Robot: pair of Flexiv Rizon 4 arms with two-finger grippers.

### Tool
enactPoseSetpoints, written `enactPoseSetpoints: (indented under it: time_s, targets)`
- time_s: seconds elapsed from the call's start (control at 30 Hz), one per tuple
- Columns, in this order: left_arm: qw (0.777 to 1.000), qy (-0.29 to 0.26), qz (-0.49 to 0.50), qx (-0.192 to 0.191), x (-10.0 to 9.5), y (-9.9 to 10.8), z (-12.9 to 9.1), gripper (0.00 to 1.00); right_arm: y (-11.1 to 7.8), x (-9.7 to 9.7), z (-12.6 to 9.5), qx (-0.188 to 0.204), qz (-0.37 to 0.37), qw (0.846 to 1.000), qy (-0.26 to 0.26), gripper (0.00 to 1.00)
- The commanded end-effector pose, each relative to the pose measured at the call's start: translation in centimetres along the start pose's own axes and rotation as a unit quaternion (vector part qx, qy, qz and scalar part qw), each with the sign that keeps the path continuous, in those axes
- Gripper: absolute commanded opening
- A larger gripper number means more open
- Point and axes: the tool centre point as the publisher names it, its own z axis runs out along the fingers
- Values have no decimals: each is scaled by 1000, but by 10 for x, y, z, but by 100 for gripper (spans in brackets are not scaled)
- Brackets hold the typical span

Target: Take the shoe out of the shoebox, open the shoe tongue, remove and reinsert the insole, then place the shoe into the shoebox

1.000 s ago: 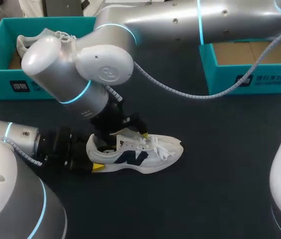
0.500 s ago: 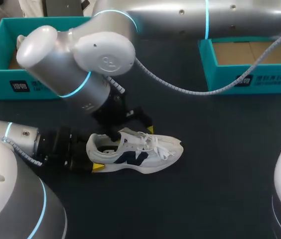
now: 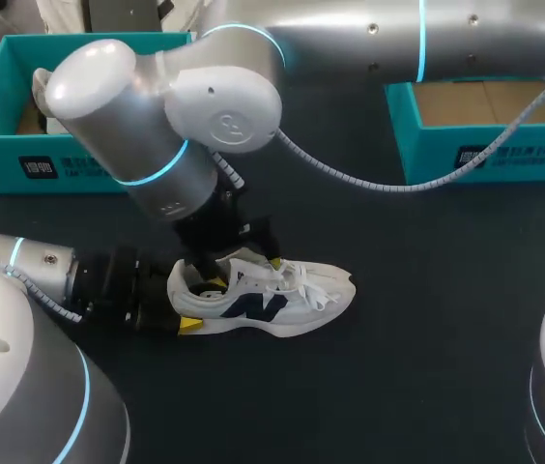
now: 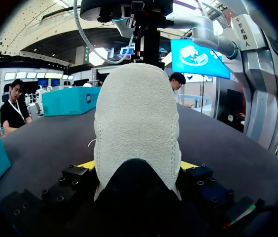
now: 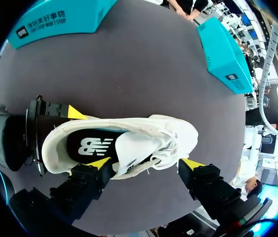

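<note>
The shoe (image 3: 272,304) lies on its sole on the dark table (image 3: 427,377), out of the boxes. Its heel points to my left arm and its toe to my right side. My left gripper (image 4: 137,166) pinches the heel from both sides, and each yellow tip lies against the suede heel cup. My right gripper (image 5: 146,163) hangs over the shoe with its fingers spread wide. One tip is at the edge of the opening, beside the tongue (image 5: 134,148), and the other tip is beside the laces, about mid-shoe, so they clamp nothing.

I judge that the step in hand is opening the tongue, so that the black insole (image 5: 92,145) can come out after it.

To do it well, I would leave the left grip firm and low on the heel, because the shoe is light and will lift if the tongue is pulled. The inner finger should go under the tongue's free edge, not onto the laces, which lie loose and could catch a tip. Then I would close on the tongue alone and draw it toward the toe, slowly.

The left shoebox (image 3: 2,145) and the right shoebox (image 3: 427,145) stand at the far edge, well apart from the shoe.
</note>
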Motion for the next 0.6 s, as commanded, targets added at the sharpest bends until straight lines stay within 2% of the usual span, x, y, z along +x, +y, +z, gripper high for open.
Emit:
enactPoseSetpoints:
  time_s: [0.03, 0.13, 0.33, 0.53, 0.57, 0.6]
  targets:
    - [1000, -2, 0, 0, 2, 1, 1, 0, -4, 9, 9, 1, 127, 992, 1, 93]
    - [1000, -2, 0, 0, 2, 1, 1, 0, -3, 9, 16, 7, 126, 992, 0, 93]
    - [1000, -2, 0, 0, 2, 1, 1, 0, -3, -13, 10, 12, 128, 991, -21, 95]
    - [1000, -2, 0, 0, 2, 1, 1, 0, -1, -31, 4, 11, 128, 991, -34, 89]
    - [1000, -2, 0, 0, 2, 1, 1, 0, -1, -33, 4, 12, 128, 991, -34, 86]
    - [1000, -2, 0, 0, 2, 1, 1, 0, -1, -35, 3, 11, 130, 991, -34, 77]
